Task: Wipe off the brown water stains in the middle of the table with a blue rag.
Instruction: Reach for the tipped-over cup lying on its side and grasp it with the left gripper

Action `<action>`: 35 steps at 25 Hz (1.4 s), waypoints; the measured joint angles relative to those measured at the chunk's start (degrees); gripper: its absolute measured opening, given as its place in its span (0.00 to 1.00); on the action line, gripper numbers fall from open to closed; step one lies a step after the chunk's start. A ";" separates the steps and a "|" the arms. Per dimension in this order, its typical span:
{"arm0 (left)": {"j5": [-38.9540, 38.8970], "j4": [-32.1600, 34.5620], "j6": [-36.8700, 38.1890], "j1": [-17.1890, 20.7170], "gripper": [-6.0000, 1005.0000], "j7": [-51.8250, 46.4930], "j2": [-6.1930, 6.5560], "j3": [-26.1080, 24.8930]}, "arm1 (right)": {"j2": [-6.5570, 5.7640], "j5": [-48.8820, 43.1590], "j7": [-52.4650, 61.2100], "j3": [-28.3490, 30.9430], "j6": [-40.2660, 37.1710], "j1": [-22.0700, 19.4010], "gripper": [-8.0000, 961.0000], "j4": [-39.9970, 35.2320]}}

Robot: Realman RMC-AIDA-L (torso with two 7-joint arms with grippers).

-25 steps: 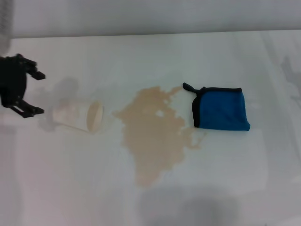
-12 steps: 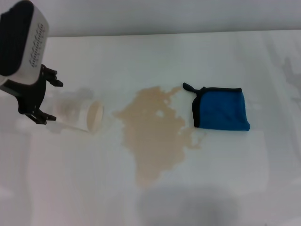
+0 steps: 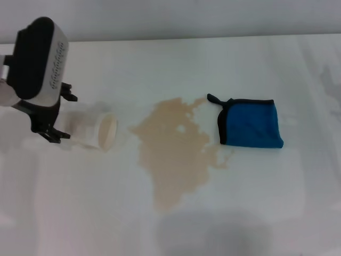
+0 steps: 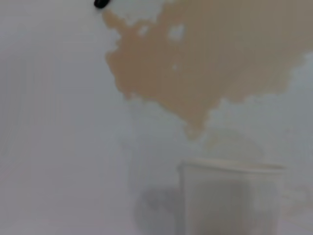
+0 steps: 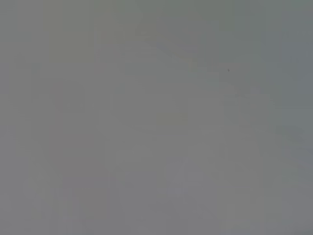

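The brown water stains (image 3: 173, 154) spread as a tan, ragged puddle over the middle of the white table (image 3: 266, 208); the left wrist view shows the stains (image 4: 210, 63) too. To the puddle's right lies the folded blue rag (image 3: 250, 124), and its black loop (image 4: 101, 4) shows in the left wrist view. My left gripper (image 3: 64, 116) is open at the far left, with its fingertips at either side of the closed end of a tipped paper cup (image 3: 95, 130). My right gripper is out of view.
The white paper cup (image 4: 230, 196) lies on its side left of the puddle, its mouth facing the stain. The right wrist view shows only a plain grey surface. The table's far edge runs along the top of the head view.
My left arm has moved right and in toward the tipped cup, bringing its open fingers up to the cup's closed end. The stains, rag and cup have not moved.
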 joint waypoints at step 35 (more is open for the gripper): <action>-3.98 -10.55 11.06 -1.98 0.87 -0.17 -0.05 6.01 | -0.17 0.00 0.00 0.00 0.23 -0.54 0.86 -0.45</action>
